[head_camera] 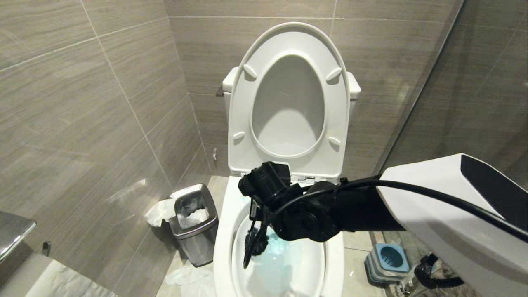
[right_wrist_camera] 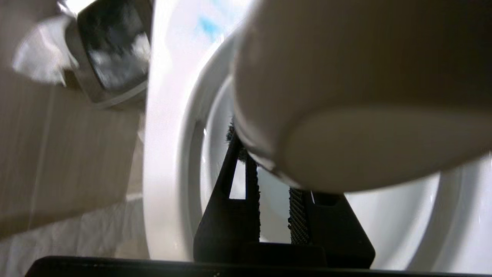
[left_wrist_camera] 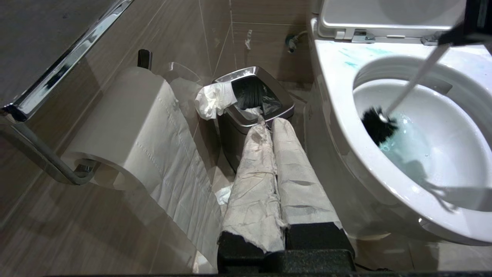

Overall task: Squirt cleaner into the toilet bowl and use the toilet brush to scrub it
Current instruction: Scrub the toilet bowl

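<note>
The brush (left_wrist_camera: pixel 378 127) has its black bristle head low in the bowl (left_wrist_camera: pixel 338 127), against the wall on the bin's side and right at the edge of the blue-tinted water; its white handle slopes up and out of the left wrist view. It looks light and stiff — a slim plastic rod that should pass pressure to the bristles, though smooth and likely slippery when wet. The knob end seems the best place to grip, and the right gripper (right_wrist_camera: pixel 273 215) is clamped on the handle there, the rounded white end filling its own view. The ceramic is hard, glossy and fixed; it will take firm scrubbing.

Cleaner (left_wrist_camera: pixel 399 142) shows as turquoise water round the bristles, plus turquoise streaks on the rim near the hinges.

The left gripper (left_wrist_camera: pixel 273 173) hangs beside the bowl, its paper-wrapped fingers pressed together on nothing.

By count: one brush, one bowl with seat and lid raised, one steel bin (head_camera: pixel 194 225) with tissue over its edge, one blue-and-grey holder (head_camera: pixel 387 260) on the floor opposite, one paper roll (left_wrist_camera: pixel 127 127) on its wall bracket — and two grippers.
</note>
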Tool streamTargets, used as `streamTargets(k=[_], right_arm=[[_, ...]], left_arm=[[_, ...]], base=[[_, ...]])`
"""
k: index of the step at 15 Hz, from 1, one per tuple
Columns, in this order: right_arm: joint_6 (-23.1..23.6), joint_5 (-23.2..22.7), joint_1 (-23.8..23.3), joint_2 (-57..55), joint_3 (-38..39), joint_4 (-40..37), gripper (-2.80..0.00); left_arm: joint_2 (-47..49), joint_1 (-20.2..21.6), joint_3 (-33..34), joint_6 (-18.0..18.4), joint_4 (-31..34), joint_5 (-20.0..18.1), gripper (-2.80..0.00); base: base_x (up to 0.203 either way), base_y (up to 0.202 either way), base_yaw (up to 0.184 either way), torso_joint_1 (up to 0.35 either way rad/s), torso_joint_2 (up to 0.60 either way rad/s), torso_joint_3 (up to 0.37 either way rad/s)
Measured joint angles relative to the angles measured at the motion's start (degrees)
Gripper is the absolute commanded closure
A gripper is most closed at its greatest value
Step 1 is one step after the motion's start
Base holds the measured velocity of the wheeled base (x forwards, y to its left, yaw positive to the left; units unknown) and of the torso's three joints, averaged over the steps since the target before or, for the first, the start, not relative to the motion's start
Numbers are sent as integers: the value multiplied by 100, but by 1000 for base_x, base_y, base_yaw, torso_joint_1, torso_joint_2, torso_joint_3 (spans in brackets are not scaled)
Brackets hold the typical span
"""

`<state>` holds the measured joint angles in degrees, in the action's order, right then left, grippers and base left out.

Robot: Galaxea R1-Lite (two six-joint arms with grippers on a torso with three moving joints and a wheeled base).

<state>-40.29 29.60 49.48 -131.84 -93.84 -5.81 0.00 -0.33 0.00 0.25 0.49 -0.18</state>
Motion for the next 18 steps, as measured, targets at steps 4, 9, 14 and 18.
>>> streamTargets(k=[4, 9, 14, 18], right_arm=[[-237, 30, 263, 523, 1355, 17, 0], [-89, 51, -326, 1478, 2551, 69, 0], [344, 50, -784, 1273, 1666, 128, 0], [387, 29, -700, 750, 839, 71, 0]], left_arm=[[0, -1, 0, 1, -1, 0, 0], [0, -2, 0, 2, -2, 0, 0], [0, 0, 0, 4, -2, 0, 0], [0, -2, 0, 0, -2, 0, 0]], base=[[0, 0, 0, 0, 0, 0], [0, 0, 0, 0, 0, 0], [0, 0, 0, 0, 0, 0], [0, 0, 0, 0, 0, 0]])
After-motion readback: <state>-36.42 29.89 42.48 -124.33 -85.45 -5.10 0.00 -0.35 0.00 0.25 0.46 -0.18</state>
